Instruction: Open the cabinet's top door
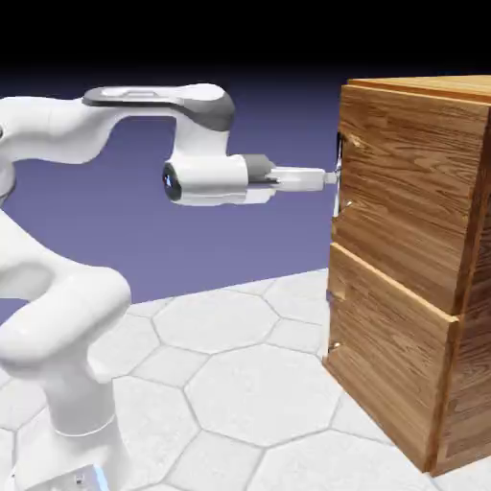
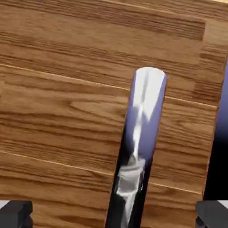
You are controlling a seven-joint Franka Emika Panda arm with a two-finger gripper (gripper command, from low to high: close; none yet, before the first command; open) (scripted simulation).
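Note:
The cabinet (image 1: pixel 412 249) of glossy brown wood stands at the exterior view's right. Its top door (image 1: pixel 403 192) is the upper front panel, with a silver handle (image 1: pixel 339 177) at its left edge. My gripper (image 1: pixel 331 178) reaches level from the left and its tips are at the handle. In the hand view the handle (image 2: pixel 140 133) runs as a shiny bar between my two fingertips (image 2: pixel 15 213), which stand wide apart at the bottom corners. The gripper (image 2: pixel 114 216) is open around the handle without pressing it. The door (image 2: pixel 67 111) fills the hand view.
The lower wood panel (image 1: pixel 384 364) sits under the top door. The white arm (image 1: pixel 58 316) rises from the lower left. A pale hexagon-tiled floor (image 1: pixel 230 384) lies below, and the cabinet's right edge (image 2: pixel 211 111) shows against dark backdrop.

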